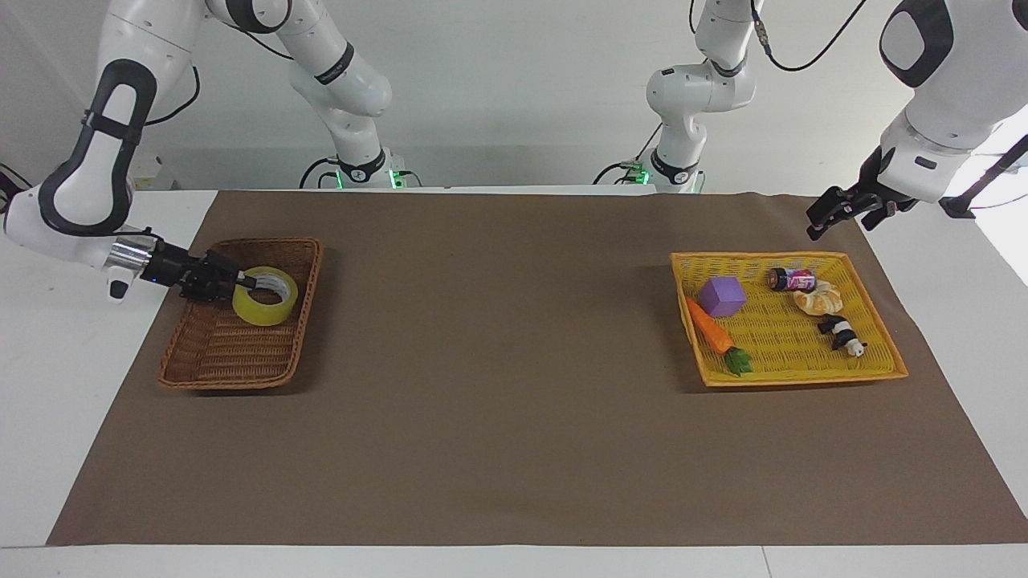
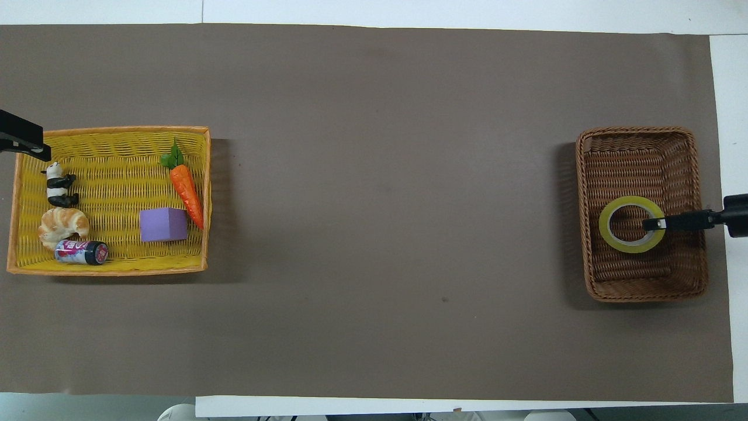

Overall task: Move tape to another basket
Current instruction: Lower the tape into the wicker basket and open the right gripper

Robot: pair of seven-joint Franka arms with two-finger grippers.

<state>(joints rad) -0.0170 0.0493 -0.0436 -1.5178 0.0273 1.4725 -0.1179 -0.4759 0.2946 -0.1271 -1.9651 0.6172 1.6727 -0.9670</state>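
My right arm comes in low at mid-height of the facing frame, forearm nearly level and wrist pointed across the rim of the brown basket [image 1: 217, 353]. The right gripper [image 1: 245, 281] reaches into it and is opening to release the tape [image 1: 267, 303]: one finger sits inside the ring's hole and the other outside its wall. The tape is inside the brown basket, in the half nearer the robots, and sits slightly tilted. I cannot tell whether it rests on the basket floor.

My left arm hangs in the upper corner of the facing frame, elbow high and wrist angled down. The left gripper [image 1: 823, 218] is over the brown mat [image 1: 514, 433], just off the yellow basket's [image 1: 795, 365] corner farthest from the robots. In the overhead view its tip covers that corner. Its fingers are wide apart.

Count:
- Two baskets, well apart, one at each end of the mat.
- One tape.
- Five things in the yellow basket, one of each:
  - carrot [image 1: 711, 327]
  - purple cube [image 1: 721, 295]
  - can [image 1: 793, 279]
  - croissant [image 1: 819, 299]
  - panda [image 1: 842, 333]
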